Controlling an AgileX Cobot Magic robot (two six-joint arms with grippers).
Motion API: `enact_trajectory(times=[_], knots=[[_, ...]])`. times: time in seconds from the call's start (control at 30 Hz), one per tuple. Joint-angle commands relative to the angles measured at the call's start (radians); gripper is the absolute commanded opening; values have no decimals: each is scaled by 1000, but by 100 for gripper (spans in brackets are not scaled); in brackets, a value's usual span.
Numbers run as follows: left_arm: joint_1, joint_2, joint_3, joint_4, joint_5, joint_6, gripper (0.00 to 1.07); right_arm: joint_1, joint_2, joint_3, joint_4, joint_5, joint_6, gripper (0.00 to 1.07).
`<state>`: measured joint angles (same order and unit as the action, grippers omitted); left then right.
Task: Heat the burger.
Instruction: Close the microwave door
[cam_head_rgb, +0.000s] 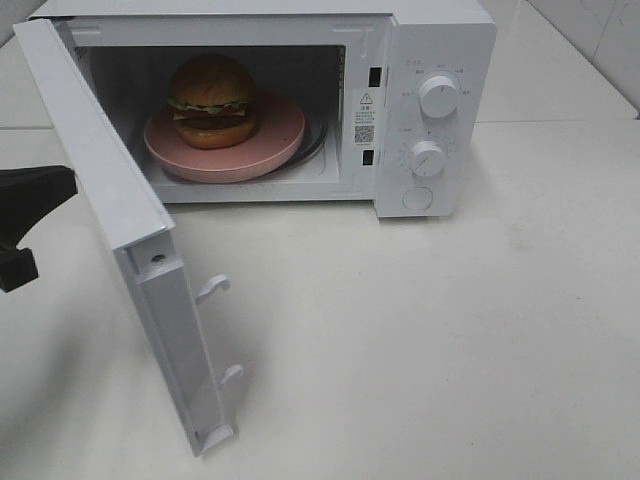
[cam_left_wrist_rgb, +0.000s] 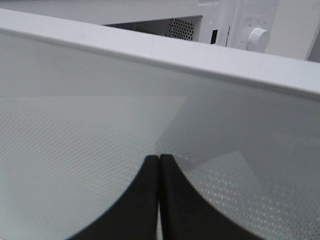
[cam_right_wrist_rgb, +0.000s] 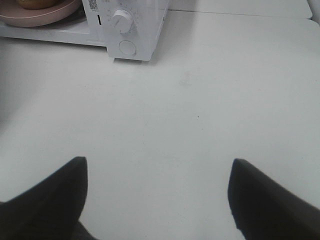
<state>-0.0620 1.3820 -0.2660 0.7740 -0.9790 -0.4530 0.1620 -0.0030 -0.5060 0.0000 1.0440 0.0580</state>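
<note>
Sitting just outside the open microwave door (cam_head_rgb: 100, 150), left gripper (cam_left_wrist_rgb: 159, 157) pinched together, burger (cam_head_rgb: 211, 100) beyond it; right gripper (cam_right_wrist_rgb: 157, 160) spread, well apart.

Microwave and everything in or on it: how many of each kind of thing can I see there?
microwave: 1
burger: 1
pink plate: 1
knobs: 2
round button: 1
door hooks: 2
Total: 8
</note>
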Motion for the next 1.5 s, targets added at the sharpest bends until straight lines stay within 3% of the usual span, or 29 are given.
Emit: enact_trajectory(times=[0.03,0.53,0.6,0.63,0.7,0.8,0.87,0.97,1.2,1.5], knots=[[-54,30,-42,-76,34,6,0,-2,-27,1,0,-6,13,75],[-237,148,-174,-340,64,22,0,-2,-27,1,0,-6,13,75],[-297,176,-193,-429,65,106,0,-2,-27,1,0,-6,13,75],[-297,176,-193,-429,65,106,0,-2,-27,1,0,-6,13,75],[-349,198,-210,-520,65,170,0,-2,-27,1,0,-6,13,75],[-366,203,-217,-547,65,181,0,-2,-27,1,0,-6,13,75],[-426,240,-248,-671,64,210,0,-2,-27,1,0,-6,13,75],[-466,273,-279,-733,64,234,0,-2,-27,1,0,-6,13,75],[-533,343,-359,-791,65,269,0,-2,-27,1,0,-6,13,75],[-610,445,-490,-917,85,269,0,-2,-27,1,0,-6,13,75]])
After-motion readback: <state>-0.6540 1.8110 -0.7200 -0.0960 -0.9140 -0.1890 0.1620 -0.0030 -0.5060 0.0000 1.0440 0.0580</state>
